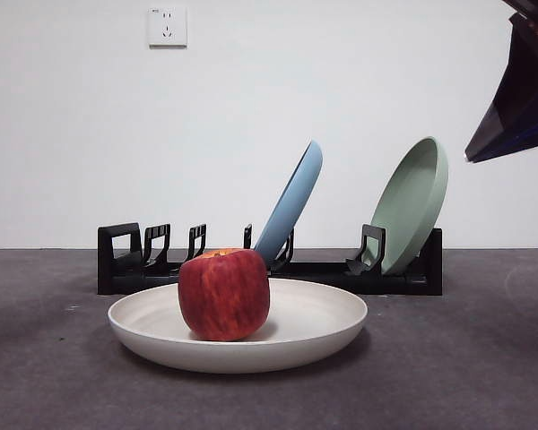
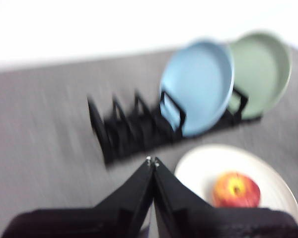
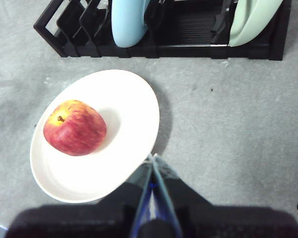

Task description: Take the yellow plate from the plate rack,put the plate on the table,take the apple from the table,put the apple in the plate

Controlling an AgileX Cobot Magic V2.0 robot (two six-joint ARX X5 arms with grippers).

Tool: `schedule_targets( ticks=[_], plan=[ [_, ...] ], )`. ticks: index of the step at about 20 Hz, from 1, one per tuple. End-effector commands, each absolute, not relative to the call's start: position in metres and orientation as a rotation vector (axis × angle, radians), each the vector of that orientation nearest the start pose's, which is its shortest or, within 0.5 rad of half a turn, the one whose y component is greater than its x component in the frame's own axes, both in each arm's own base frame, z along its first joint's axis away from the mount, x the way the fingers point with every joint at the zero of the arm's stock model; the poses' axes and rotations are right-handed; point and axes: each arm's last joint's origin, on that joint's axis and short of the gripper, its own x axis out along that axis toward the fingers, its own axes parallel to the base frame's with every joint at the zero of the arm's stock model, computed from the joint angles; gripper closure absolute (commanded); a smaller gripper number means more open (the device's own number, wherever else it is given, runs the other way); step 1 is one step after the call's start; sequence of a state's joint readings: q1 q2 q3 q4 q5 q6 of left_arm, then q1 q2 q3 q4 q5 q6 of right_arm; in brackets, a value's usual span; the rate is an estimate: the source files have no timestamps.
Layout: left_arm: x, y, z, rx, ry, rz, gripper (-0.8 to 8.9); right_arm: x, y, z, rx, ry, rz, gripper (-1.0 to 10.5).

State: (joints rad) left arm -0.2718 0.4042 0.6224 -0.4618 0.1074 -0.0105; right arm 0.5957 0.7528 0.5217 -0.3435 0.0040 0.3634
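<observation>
The cream yellow plate [image 1: 314,327] lies flat on the dark grey table [image 1: 466,358] in front of the black plate rack [image 1: 125,260]. The red apple [image 1: 224,294] sits in the plate, left of its middle. The right wrist view shows the plate [image 3: 124,104], the apple [image 3: 74,127] and the rack [image 3: 188,34]. My right gripper [image 3: 153,157] is shut and empty, in the air to the right of the plate; it shows as a dark tip [image 1: 520,98] at the front view's top right. My left gripper [image 2: 152,161] is shut and empty, high above the table beside the plate [image 2: 208,163] and apple [image 2: 236,189].
A blue plate [image 1: 291,202] and a pale green plate [image 1: 414,202] lean in the rack's slots. The rack's left slots stand empty. A white wall with a socket [image 1: 167,26] is behind. Bare table lies right of the plate.
</observation>
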Motion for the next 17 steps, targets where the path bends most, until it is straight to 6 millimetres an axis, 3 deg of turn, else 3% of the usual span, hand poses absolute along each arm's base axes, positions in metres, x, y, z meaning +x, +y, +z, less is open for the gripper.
schedule_targets(
  ticks=[1, 4, 11, 17],
  plan=[
    [0.089, -0.024, 0.298, 0.137, 0.103, -0.351, 8.17, 0.133, 0.090, 0.232, 0.180, 0.652, 0.460, 9.5],
    [0.089, -0.018, 0.278, 0.140, -0.007, -0.292, 8.17, 0.133, 0.090, 0.232, 0.180, 0.652, 0.460, 9.5],
    [0.096, -0.012, 0.193, 0.140, -0.020, -0.259, 8.17, 0.133, 0.090, 0.232, 0.180, 0.652, 0.460, 9.5],
    [0.096, -0.011, 0.163, 0.133, 0.014, -0.241, 8.17, 0.133, 0.090, 0.232, 0.180, 0.652, 0.460, 9.5]
  ],
)
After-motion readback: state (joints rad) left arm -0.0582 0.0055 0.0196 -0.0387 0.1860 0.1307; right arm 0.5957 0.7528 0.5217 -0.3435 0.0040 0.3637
